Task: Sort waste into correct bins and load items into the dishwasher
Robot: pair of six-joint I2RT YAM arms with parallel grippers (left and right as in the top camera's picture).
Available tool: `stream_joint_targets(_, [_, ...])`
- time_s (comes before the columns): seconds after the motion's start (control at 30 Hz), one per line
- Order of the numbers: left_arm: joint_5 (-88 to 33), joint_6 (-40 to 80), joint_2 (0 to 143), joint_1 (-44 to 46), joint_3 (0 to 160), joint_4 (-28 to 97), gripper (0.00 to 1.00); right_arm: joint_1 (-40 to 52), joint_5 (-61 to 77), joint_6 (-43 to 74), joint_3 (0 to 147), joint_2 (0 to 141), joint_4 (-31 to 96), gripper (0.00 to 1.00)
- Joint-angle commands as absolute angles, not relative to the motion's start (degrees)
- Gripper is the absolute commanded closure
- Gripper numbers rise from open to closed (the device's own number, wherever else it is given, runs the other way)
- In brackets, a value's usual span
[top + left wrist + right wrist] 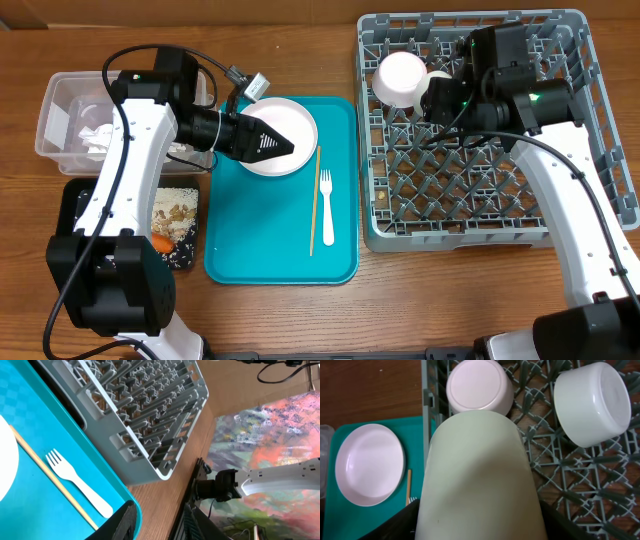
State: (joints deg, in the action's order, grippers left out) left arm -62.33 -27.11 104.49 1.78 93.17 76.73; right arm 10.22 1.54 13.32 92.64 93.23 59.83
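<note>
My right gripper (437, 97) is shut on a pale cup (475, 470) above the back left of the grey dishwasher rack (480, 200). An upturned white bowl (400, 78) sits in the rack beside it. On the teal tray (250, 250) lie a white plate (290, 118), a white fork (326, 205) and a wooden chopstick (314, 200). My left gripper (288, 146) lies level over the plate, open, with nothing between its fingers (125, 520). The clear tub (60, 100) holds white napkins. The black tray (185, 255) holds rice and a carrot piece (160, 243).
A second upturned white vessel (592, 402) sits in the rack to the right of the bowl (479, 385). The rack's near corner (165, 467) stands just past the teal tray's edge (120, 492). Bare wood table (450, 290) runs along the front.
</note>
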Motion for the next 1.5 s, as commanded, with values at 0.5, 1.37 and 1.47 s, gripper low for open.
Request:
stream_joint_targets(0.5, [-59.33, -26.74, 104.14, 1.89, 94.15, 79.46, 0.68, 10.11, -2.31, 12.93, 94.13, 104.42, 61.71, 0.59])
stream_joint_targets(1.37, [-57.84, -26.74, 104.14, 1.89, 94.13, 79.48, 0.70, 10.11, -2.52, 12.86, 92.12, 107.83, 60.58, 0.58])
stream_joint_targets(1.47, [-57.87, -26.74, 104.14, 1.89, 94.13, 79.48, 0.70, 10.11, -2.52, 12.86, 90.21, 107.83, 59.16, 0.57])
